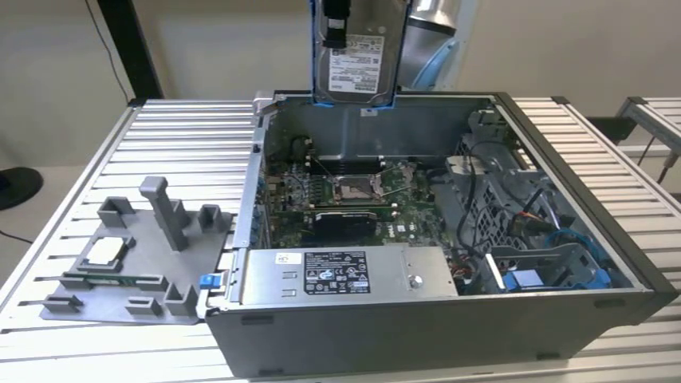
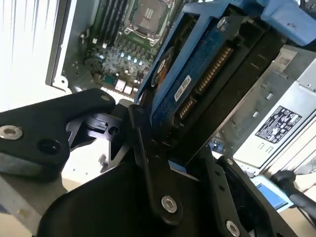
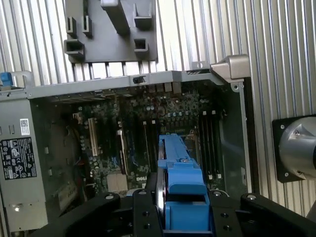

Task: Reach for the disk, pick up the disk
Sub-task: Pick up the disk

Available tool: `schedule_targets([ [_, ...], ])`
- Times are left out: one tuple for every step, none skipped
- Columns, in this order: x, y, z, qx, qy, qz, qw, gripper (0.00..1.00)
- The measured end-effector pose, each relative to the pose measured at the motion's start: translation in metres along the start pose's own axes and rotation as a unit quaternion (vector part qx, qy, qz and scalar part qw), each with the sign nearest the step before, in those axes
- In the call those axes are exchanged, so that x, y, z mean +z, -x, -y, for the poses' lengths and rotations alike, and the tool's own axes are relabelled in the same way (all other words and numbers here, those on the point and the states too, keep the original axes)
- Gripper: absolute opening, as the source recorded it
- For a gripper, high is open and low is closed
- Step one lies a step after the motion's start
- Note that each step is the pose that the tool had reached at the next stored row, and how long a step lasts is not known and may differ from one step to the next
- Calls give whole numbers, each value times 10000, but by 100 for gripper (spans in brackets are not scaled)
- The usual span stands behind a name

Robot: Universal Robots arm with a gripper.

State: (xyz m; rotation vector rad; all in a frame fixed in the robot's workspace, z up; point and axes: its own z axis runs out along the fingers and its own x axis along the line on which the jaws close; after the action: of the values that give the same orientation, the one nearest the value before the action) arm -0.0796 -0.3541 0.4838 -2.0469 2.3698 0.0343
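An open desktop computer case (image 1: 447, 335) lies on its side on a ribbed metal surface (image 1: 181, 128), seen from above and in front. Going from the exterior view's left: a grey plastic fixture (image 1: 139, 263) with upright posts and slots rests on the surface just beside the case, and a small square silver chip (image 1: 107, 251) sits in one of its recesses, likely parked there so it stays put. Next comes the case interior, with the green motherboard (image 1: 330, 191) and its bare processor socket (image 1: 352, 188) exposed at the centre. Along the near edge of the case sits the grey power supply box (image 1: 340, 275) with a black-and-white label. Above the far wall of the case, the disk (image 1: 359, 72) hangs upright in the air, its white label facing the camera and its blue carrier rails (image 1: 315, 56) running down its edges; it is clear of the case and touches nothing below. In the second wrist view the black fingers (image 2: 140, 143) of the gripper (image 2: 168, 148) are closed against the disk's two flat faces, clamping it edge-on so it cannot swing. Further to the exterior view's right, tangled cables (image 1: 500, 199) and an empty blue drive bay (image 1: 553, 275) fill the case's end, probably the slot the disk came out of.
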Motion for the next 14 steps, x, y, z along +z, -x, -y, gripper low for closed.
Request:
schedule_targets([
  [0,5,33,0,1,0,10000,0],
  [0,10,65,0,2,0,10000,0],
  [0,14,95,1,2,0,10000,0],
  [-1,19,126,0,3,0,10000,0],
  [-1,23,159,0,4,0,10000,0],
  [-1,28,192,0,5,-1,10000,0],
  [-1,33,224,1,5,0,10000,0],
  [-2,38,256,0,6,-1,10000,0],
  [-2,42,286,0,7,-1,10000,0],
  [-2,46,315,1,8,-1,10000,0],
  [-3,51,344,1,8,-1,10000,0],
  [-3,55,375,0,8,-1,10000,0],
  [-3,60,405,0,9,-2,10000,0],
  [-3,64,434,1,9,-2,10000,0],
])
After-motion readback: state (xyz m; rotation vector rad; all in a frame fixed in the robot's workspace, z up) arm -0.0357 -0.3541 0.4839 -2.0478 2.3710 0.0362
